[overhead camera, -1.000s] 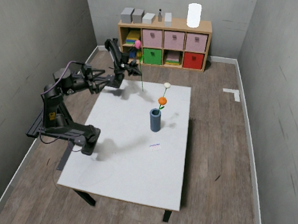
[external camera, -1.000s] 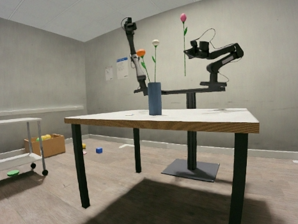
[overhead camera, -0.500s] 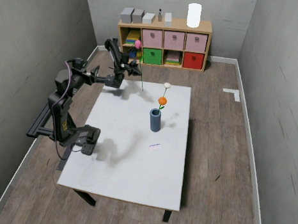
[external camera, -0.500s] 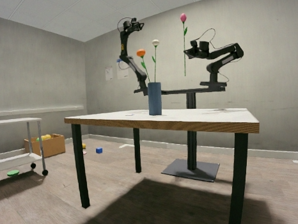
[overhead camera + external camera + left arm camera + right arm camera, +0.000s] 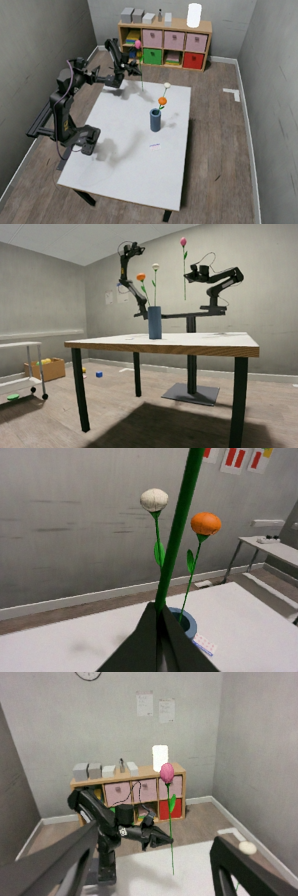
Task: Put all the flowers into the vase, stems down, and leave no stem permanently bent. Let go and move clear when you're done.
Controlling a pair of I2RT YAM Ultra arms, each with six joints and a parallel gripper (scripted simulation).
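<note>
A blue vase (image 5: 155,123) (image 5: 155,323) (image 5: 194,629) stands upright on the table. An orange flower (image 5: 162,101) (image 5: 141,276) (image 5: 206,524) and a white flower (image 5: 167,85) (image 5: 155,266) (image 5: 154,500) (image 5: 247,847) stand in it, blooms up, leaning apart. My left gripper (image 5: 141,74) (image 5: 185,276) (image 5: 155,610) is shut on the stem of the pink flower (image 5: 137,44) (image 5: 183,241) (image 5: 167,773), which hangs upright above the table, bloom up, stem looking straight. My right gripper (image 5: 98,75) (image 5: 143,251) is open and empty, raised high, away from the vase. The stem ends inside the vase are hidden.
The white table (image 5: 134,179) (image 5: 204,340) carries a small printed card (image 5: 155,147) near the vase. Both arms rise from a rail along one long side of the table. A cube shelf (image 5: 206,32) stands against the wall beyond the left arm.
</note>
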